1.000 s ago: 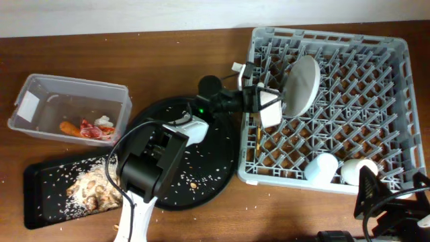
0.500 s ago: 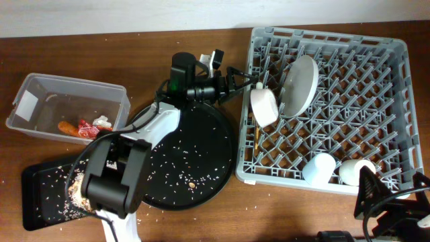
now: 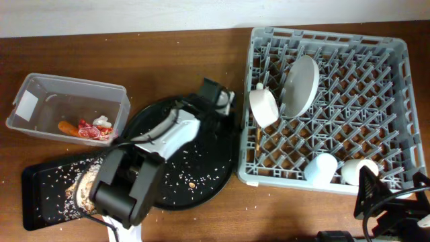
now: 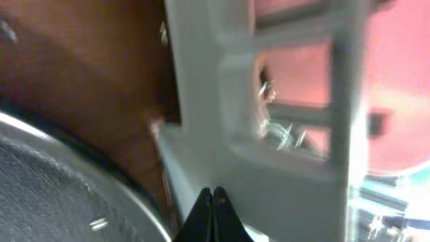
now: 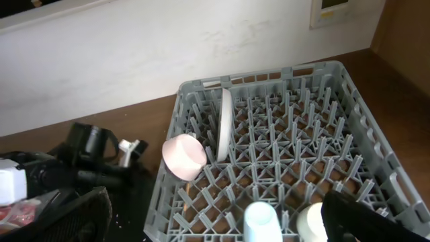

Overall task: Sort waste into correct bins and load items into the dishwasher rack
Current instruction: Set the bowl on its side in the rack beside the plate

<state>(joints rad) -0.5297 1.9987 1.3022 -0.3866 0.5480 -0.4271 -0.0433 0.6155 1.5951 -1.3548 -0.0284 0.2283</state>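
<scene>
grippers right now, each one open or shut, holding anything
Left gripper: shut, fingertips together, holding nothing.
Right gripper: open, holding nothing.

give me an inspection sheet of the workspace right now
surface: brown wooden table; rice grains on the round black tray
job's things: dishwasher rack holds plate on edge, white bowl, light-blue cup, white cup, chopstick; clear tub holds sausage stick, red wrapper, tissue; black tray holds food scraps; fork not seen
clutter: nothing seen beyond the rice
grippers: left gripper shut, nothing in it, beside the rack's wall; right gripper near right, open
cables: black cable looped along the left arm
surroundings: pale wall behind the table
</scene>
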